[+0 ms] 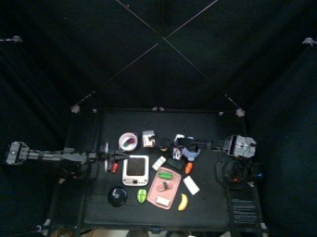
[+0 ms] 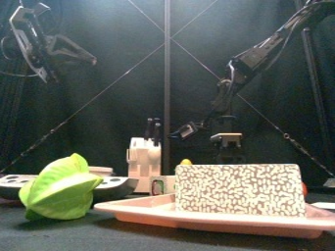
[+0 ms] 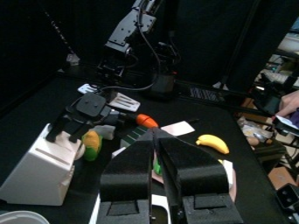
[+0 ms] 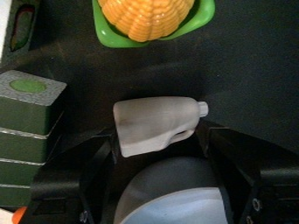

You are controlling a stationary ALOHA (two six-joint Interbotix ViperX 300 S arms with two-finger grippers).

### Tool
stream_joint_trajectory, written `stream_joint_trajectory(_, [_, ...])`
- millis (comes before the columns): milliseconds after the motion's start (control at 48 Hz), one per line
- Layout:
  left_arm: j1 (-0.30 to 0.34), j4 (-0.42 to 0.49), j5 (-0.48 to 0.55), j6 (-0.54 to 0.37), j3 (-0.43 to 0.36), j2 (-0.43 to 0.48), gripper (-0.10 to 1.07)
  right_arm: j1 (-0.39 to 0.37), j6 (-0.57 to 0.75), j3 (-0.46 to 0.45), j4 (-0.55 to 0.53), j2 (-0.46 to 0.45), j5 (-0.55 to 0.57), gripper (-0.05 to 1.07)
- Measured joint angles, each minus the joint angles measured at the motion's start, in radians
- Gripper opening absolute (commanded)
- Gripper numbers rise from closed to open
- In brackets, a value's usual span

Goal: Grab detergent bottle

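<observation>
Detergent bottle (image 4: 156,128) lies between open right fingers (image 4: 229,150) (corn (image 4: 147,17) nearby).

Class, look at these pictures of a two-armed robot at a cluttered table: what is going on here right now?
The right arm is working. Its hand hangs open just over the small pale detergent bottle, which lies on its side on the black table, one finger on each side, not yet closed on it. An ear of corn in its green husk lies just beyond. The left hand hangs off to the side with nothing seen in it.
</observation>
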Motion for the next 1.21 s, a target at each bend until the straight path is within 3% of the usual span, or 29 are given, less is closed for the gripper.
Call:
stream_joint_trajectory(188, [0.0,-0.06,0.0,0.003,0.0,-0.002,0.47,0.002,0.005,0.0,-0.011,-0.014,0.002,0.76])
stream_joint_trajectory(729, [0.002,-0.063,0.0,0.008,0.02,-0.017,0.47,0.008,0.021,-0.005,-0.012,-0.14,0.029,0.76])
stream_joint_trajectory(1208, [0.002,-0.063,0.0,0.008,0.044,-0.017,0.46,0.018,0.021,-0.003,-0.014,-0.146,0.038,0.76])
